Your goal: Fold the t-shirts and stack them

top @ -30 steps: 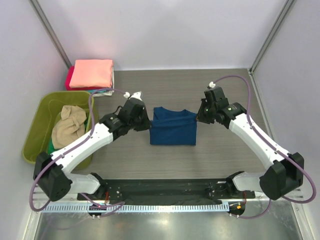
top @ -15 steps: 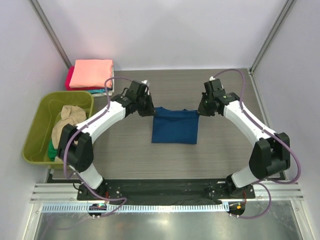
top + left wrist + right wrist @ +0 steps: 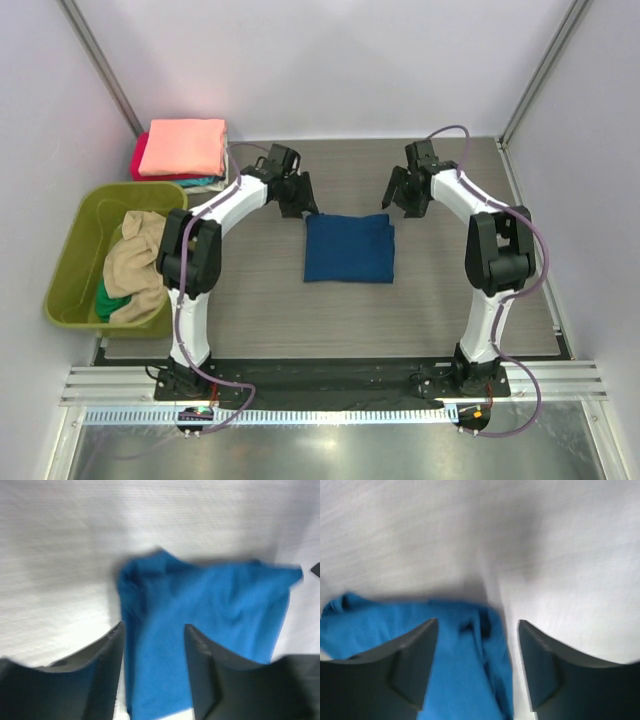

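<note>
A folded navy blue t-shirt lies flat in the middle of the table. My left gripper hovers at its far left corner, jaws open, nothing between them; the left wrist view shows the blue t-shirt below the open fingers. My right gripper hovers at the far right corner, also open and empty, with the shirt's corner under it. A folded salmon-pink t-shirt tops a stack over a red one at the far left. A tan t-shirt and a green one lie in the tub.
The olive-green plastic tub stands at the left edge of the table, next to the left arm's links. Grey walls and metal posts close the back and sides. The arm bases sit on a black rail at the near edge.
Both grippers have let go of the blue shirt's far corners, opened, and drawn back toward the far side. The shirt now lies folded flat.
</note>
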`<act>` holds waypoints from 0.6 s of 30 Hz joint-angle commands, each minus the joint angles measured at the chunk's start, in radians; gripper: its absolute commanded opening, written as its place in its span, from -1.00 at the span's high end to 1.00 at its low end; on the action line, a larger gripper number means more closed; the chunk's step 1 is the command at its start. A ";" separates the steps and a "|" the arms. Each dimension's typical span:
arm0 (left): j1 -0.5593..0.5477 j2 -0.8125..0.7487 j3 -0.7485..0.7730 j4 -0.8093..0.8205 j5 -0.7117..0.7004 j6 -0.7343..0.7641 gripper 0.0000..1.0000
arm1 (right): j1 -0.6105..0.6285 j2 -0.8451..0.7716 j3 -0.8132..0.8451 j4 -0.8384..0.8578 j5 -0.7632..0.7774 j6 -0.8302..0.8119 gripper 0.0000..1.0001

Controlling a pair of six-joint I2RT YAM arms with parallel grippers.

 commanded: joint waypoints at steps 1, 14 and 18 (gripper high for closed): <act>0.040 0.004 0.109 -0.038 -0.025 0.058 -0.07 | -0.042 0.016 0.107 0.024 -0.039 -0.046 -0.47; 0.068 -0.197 -0.393 0.521 0.122 0.085 -0.13 | -0.050 -0.359 -0.307 0.079 -0.085 -0.051 -0.66; 0.068 -0.110 -0.406 0.636 0.170 0.075 -0.13 | -0.050 -0.430 -0.393 0.085 -0.120 -0.051 -0.66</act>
